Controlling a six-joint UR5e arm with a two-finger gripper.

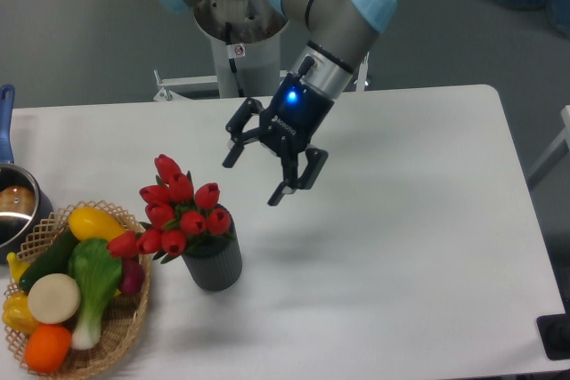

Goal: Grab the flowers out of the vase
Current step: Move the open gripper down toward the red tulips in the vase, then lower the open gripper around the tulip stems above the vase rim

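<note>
Camera view from above and in front: the gripper hangs over the white table with its two dark fingers spread wide and nothing between them, tilted so the fingertips aim down and to the left. A blue light glows on its black body, and the grey arm with pale blue joint caps rises from it toward the base at the top of the picture.

Just beyond the nearer fingertip, lower and to the left, stand the flowers — red tulip buds with green leaves, still seated in the vase, and clear of the gripper. The vase is a dark grey ribbed cylinder standing upright on the table.

Just beside the vase on its left lies a wicker basket filled with yellow, green, white and orange produce. At the left edge sits a steel pot with a blue handle.
</note>
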